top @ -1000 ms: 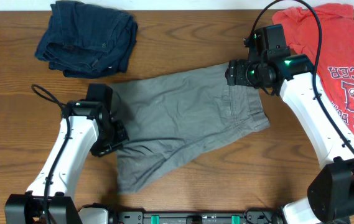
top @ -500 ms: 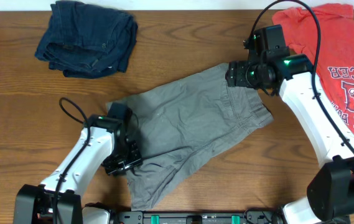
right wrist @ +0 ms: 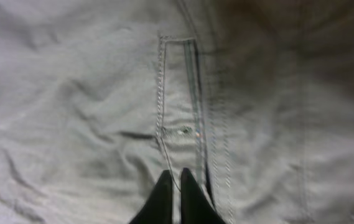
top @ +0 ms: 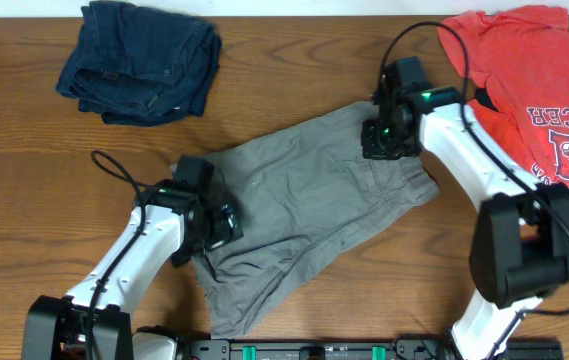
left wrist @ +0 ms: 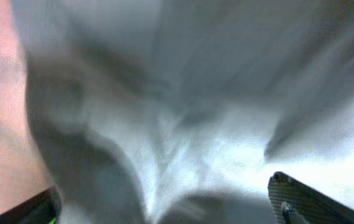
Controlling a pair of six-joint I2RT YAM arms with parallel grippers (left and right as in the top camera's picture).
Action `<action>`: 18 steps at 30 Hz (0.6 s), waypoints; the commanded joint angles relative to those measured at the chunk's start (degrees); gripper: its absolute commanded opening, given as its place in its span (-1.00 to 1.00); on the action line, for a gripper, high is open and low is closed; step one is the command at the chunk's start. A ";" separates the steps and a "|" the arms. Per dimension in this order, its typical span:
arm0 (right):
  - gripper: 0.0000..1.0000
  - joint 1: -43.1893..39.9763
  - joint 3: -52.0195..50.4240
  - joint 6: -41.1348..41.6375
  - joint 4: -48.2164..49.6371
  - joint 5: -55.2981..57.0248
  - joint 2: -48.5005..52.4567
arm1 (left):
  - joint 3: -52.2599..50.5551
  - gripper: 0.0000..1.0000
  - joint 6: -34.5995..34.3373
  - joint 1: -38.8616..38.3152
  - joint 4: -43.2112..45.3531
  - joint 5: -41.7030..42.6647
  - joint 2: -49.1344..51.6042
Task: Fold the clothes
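The clothes, grey-khaki shorts [top: 304, 200], lie spread diagonally across the middle of the wooden table [top: 24, 170]. My left gripper [top: 222, 222] sits at their lower left edge. In the left wrist view it [left wrist: 164, 210] stands wide open over blurred grey cloth [left wrist: 195, 93], one fingertip [left wrist: 295, 199] showing at the right. My right gripper [top: 381, 140] is down on the waistband end. Seen from the right wrist, it [right wrist: 175, 180] is shut, with a thin ridge of the shorts [right wrist: 89, 93] beside a stitched pocket seam running in between the tips.
A dark navy denim garment [top: 139, 60] lies bunched at the back left. A red T-shirt with white lettering [top: 534, 80] lies at the back right, close behind my right arm. A black cable loop [top: 112, 165] hangs off the left arm.
My left gripper dragged the shorts' left side down and to the right, then opened and let it go. My right gripper swung onto the waistband end and shut.
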 commanded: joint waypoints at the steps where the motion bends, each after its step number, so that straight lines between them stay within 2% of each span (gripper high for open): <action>1: -0.97 1.51 -0.37 -0.96 1.20 -0.28 3.41 | -0.17 0.96 2.80 -0.07 4.11 -3.02 0.11; 6: -0.99 1.60 -0.37 -1.66 4.35 -0.28 8.15 | -0.17 0.96 4.76 -0.04 11.19 -3.10 0.11; 11: -0.97 1.49 -0.37 -1.66 9.18 -0.26 11.37 | -0.11 0.96 5.99 2.43 14.25 -4.74 0.11; 18: -0.98 0.15 -0.37 6.21 16.87 4.72 12.35 | 1.70 0.96 8.90 8.92 15.67 -4.70 0.11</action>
